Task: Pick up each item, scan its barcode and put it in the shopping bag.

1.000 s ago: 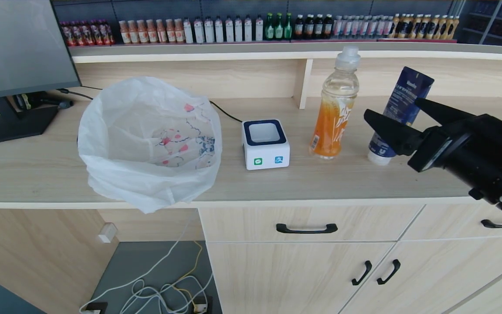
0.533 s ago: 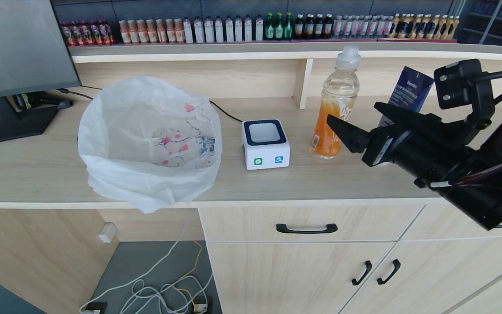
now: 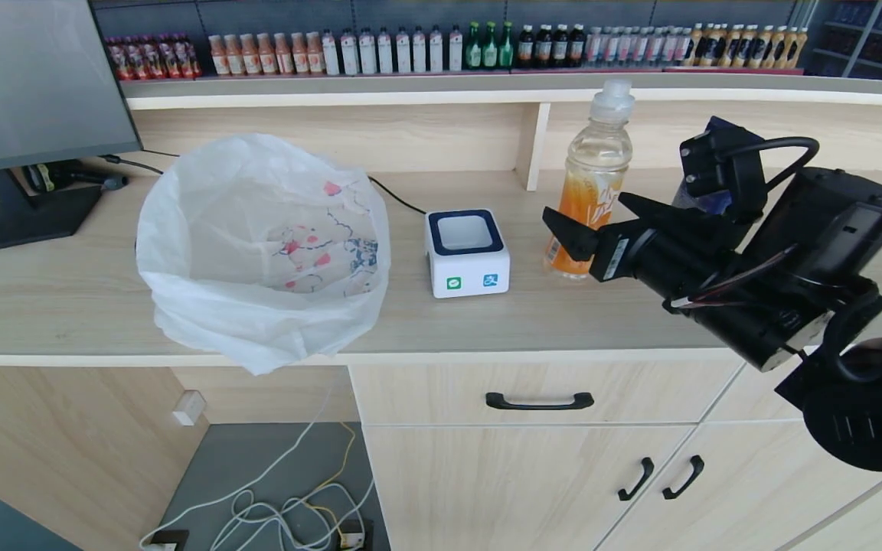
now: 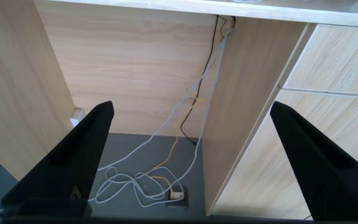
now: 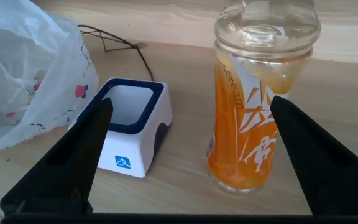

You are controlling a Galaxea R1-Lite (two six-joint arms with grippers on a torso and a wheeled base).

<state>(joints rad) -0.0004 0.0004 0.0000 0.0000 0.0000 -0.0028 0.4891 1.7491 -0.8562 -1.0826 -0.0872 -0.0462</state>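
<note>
I'm looking down on the checkout counter [image 3: 50, 306].
My left gripper [image 4: 191, 155] is spread open above floor cables [image 4: 148, 186]. Left of centre sits the shopping bag [image 3: 261, 245], the scanner [image 3: 465, 252] mid-frame, the orange drink bottle [image 3: 590, 184] upright right of it, my right gripper [image 3: 590, 212] open and empty just before it.
</note>
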